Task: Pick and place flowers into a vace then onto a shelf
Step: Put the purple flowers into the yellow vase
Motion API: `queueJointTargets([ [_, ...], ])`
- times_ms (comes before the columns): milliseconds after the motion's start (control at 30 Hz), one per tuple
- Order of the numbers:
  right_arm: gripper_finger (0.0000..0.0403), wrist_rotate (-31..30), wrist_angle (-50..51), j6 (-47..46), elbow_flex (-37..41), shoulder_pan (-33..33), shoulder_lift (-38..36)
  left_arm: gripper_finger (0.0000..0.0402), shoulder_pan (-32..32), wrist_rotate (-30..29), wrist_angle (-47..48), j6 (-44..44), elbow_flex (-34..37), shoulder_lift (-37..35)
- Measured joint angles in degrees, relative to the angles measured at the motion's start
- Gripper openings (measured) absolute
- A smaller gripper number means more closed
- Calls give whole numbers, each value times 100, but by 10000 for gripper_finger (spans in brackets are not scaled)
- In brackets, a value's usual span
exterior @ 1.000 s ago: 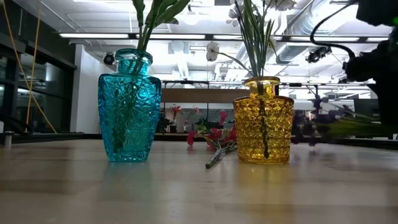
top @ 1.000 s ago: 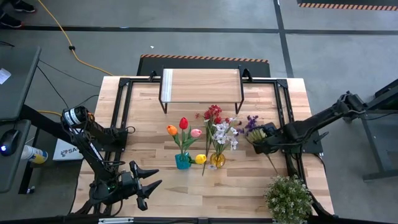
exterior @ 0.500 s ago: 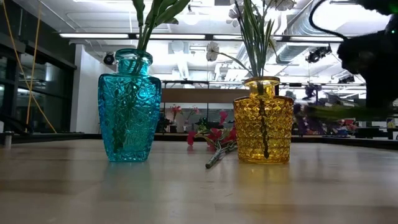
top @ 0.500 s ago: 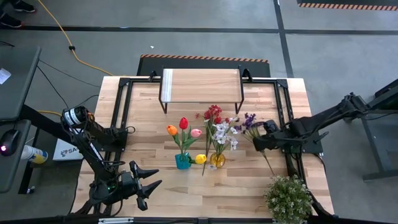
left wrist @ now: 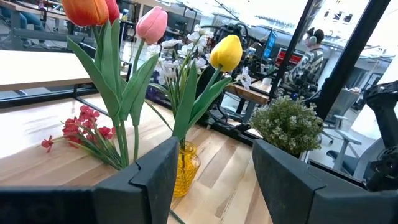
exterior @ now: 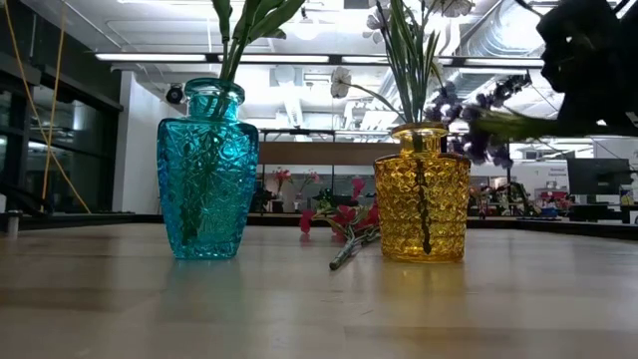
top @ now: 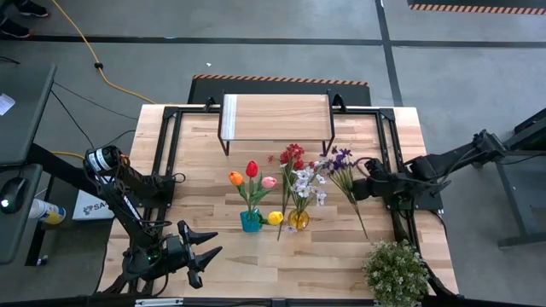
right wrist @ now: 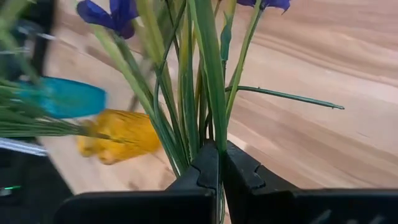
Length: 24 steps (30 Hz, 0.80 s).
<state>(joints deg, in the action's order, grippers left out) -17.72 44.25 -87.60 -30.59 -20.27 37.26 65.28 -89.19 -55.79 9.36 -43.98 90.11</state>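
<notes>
A blue vase (top: 250,221) holds orange, red, pink and yellow tulips. A yellow vase (top: 298,220) beside it holds a white spray. A red spray (top: 290,157) lies on the table between them, its stem (exterior: 346,251) resting on the wood. My right gripper (top: 360,189) is to the right of the yellow vase, shut on a purple spray (top: 339,162). The spray's blooms (exterior: 477,118) hang at the height of the yellow vase's mouth. My left gripper (top: 203,256) waits open near the front left. The shelf (top: 275,118) stands at the far edge. My right gripper pinches the purple spray's bundle of green stems and leaves (right wrist: 208,134) between its two fingers, partway along its length. The fingers come from the table's right, slanting down. The spray is lifted clear, blooms toward the far left, bare stem end (top: 365,232) trailing toward the near edge.
A bushy potted plant (top: 395,271) stands at the near right corner. Black frame rails (top: 388,136) run along both sides of the table. Bare wood lies between the vases and the shelf.
My right gripper has risen and tipped less steeply downward, staying shut on the purple spray. The spray has come up off the table to the level of the yellow vase's mouth, and its blooms have swung toward the far edge and the vases.
</notes>
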Motion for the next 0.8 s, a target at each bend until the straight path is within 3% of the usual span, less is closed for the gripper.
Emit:
queueJointTargets([
  [467,1,-1138,-2110,1297,-9,0,-851,239,0,-13,0,-2,2,0],
  [800,0,-1397,-4046,2904,-11,0,-1002,239,0,-11,0,1,-1,0],
])
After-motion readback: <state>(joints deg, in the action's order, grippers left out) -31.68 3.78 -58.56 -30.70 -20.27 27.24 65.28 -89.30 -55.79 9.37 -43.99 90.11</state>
